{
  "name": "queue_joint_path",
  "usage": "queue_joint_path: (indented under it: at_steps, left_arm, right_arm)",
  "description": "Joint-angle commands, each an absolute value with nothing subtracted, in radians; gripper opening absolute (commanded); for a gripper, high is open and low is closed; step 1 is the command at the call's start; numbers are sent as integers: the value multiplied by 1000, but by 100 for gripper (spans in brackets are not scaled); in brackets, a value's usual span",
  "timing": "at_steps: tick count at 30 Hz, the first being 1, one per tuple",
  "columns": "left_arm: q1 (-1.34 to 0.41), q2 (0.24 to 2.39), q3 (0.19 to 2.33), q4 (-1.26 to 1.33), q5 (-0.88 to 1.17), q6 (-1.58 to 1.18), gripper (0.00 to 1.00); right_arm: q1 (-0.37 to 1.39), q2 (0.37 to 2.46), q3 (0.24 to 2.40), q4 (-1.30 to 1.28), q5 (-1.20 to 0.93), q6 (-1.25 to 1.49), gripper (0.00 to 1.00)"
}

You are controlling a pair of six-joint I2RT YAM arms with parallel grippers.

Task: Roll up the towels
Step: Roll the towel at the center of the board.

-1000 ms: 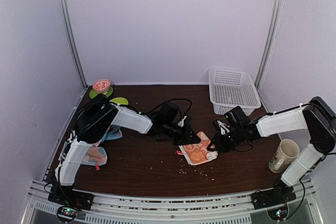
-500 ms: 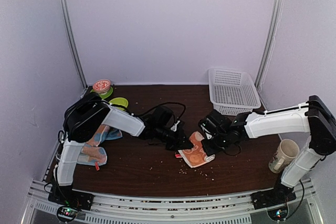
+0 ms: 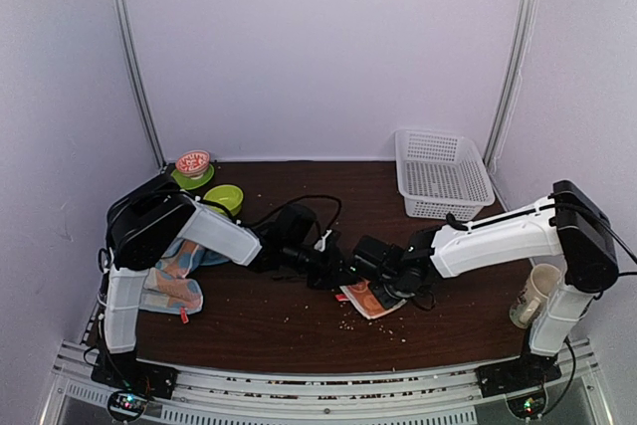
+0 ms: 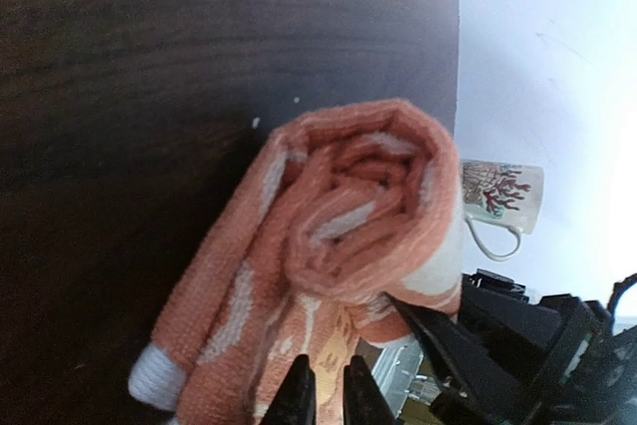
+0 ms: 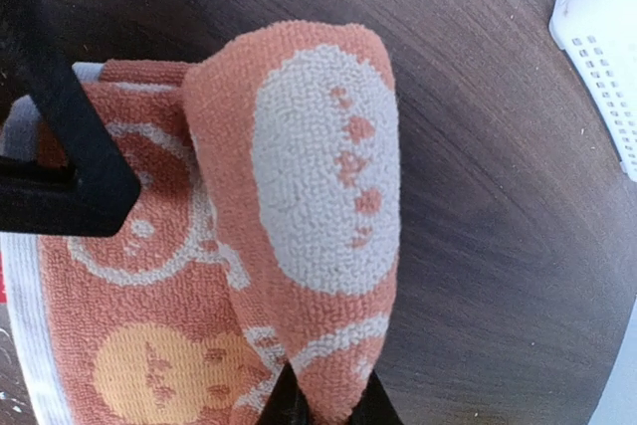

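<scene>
L pincer (image 4: 326,385) empty & R pincer (image 5: 328,400) clamped on orange towel (image 4: 338,236), prob. half-rolled.

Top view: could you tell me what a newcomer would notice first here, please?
Mid-table, the orange towel lies partly rolled into a coil. The right hand pinches its fabric; the left hand is beside it, empty. A white basket sits at the far right.

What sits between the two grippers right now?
The orange towel, partly rolled; only the right gripper pinches it. Clearest in both wrist views.
</scene>
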State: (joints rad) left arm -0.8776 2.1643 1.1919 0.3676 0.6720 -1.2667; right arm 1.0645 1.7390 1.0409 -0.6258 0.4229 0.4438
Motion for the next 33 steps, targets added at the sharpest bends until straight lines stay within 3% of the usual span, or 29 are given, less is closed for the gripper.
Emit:
queue_joint_path:
  at_steps: [1, 33]
  left_arm:
    - [-871, 2135, 1190, 522, 685, -1316, 12]
    - [-870, 2284, 1333, 624, 780, -1379, 17]
  right_arm:
    - [1088, 1750, 1050, -677, 531, 464, 5]
    - [1155, 1757, 994, -562, 466, 387, 9]
